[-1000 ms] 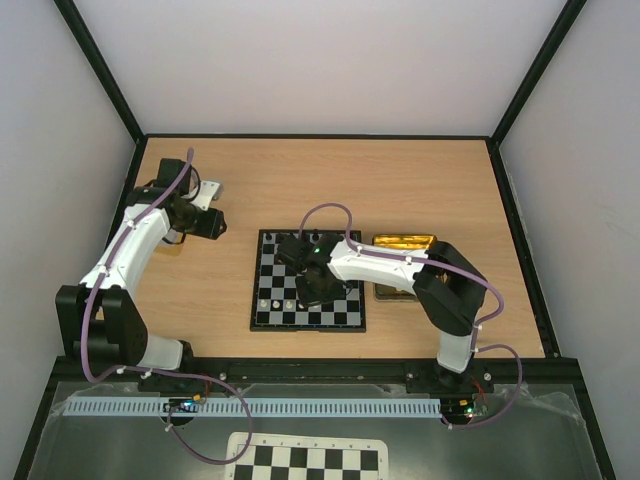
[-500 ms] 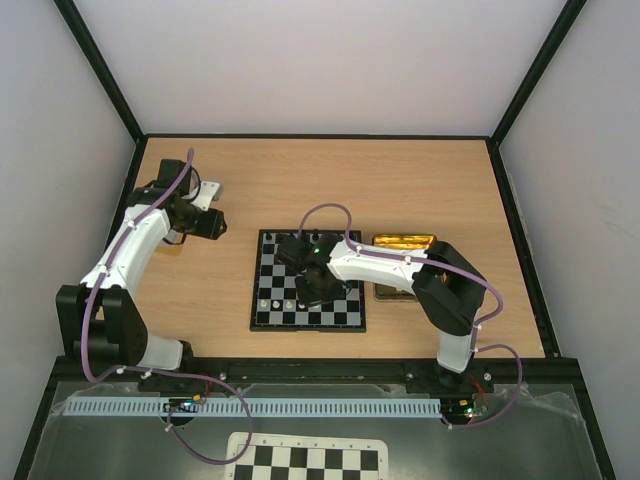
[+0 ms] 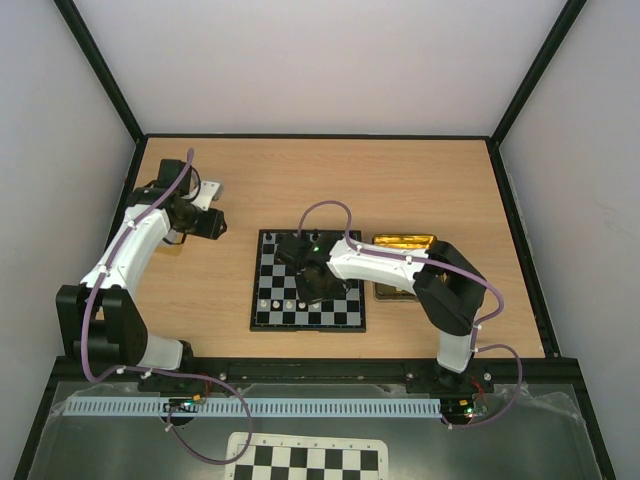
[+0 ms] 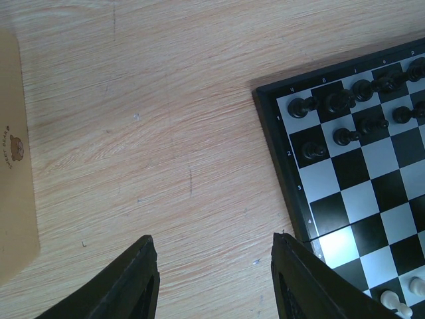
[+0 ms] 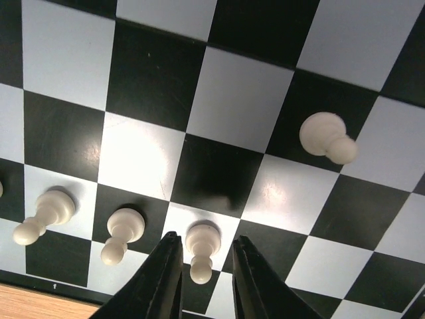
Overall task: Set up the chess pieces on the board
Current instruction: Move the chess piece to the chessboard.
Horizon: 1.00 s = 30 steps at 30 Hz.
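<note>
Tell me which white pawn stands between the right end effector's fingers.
The rightmost pawn of the row of five; the other four and the lone pawn stand clear of the right end effector.

Table (image 4: 133, 100): pale wood grain, matt, with faint scratches and specks.
Board (image 5: 242, 96): smooth and glossy. The pale squares throw back lamp glare and the dark squares carry a softer sheen.
White pieces (image 5: 200, 247): cream plastic, smooth, low sheen.
Black pieces (image 4: 340, 101): glossy, with small bright highlights.
Fingers (image 5: 163, 282) of the right gripper (image 5: 205, 240): black and matt.
Left arm (image 3: 128, 250): white cover, smooth, with a light sheen.
Tray (image 3: 405, 241): gold metal, shiny.
Beige sheet (image 4: 14, 166) on the table: matt, possibly card; too little of it is in view to confirm.
</note>
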Available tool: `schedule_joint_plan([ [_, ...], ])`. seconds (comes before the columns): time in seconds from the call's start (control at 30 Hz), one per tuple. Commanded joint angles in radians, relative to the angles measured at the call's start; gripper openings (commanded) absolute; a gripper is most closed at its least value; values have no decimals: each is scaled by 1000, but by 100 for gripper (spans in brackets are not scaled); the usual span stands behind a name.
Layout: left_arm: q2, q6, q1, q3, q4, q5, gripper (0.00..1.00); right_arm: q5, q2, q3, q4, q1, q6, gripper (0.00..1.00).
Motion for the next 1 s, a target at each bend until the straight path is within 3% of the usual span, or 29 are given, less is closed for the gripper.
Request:
schedule_joint_plan([
  [0.0,-21,-7,-5,-6,-6,4,48,63,-17,42,-63,-29,-23,20],
  [0.4,-19,-6,-7,-3,-4,5,48,127,-15,120,-149,-157,-113,21],
  [0.97,-16,-3,-7,-14,2,1,48,63,31,107,-107,-168,-122,20],
])
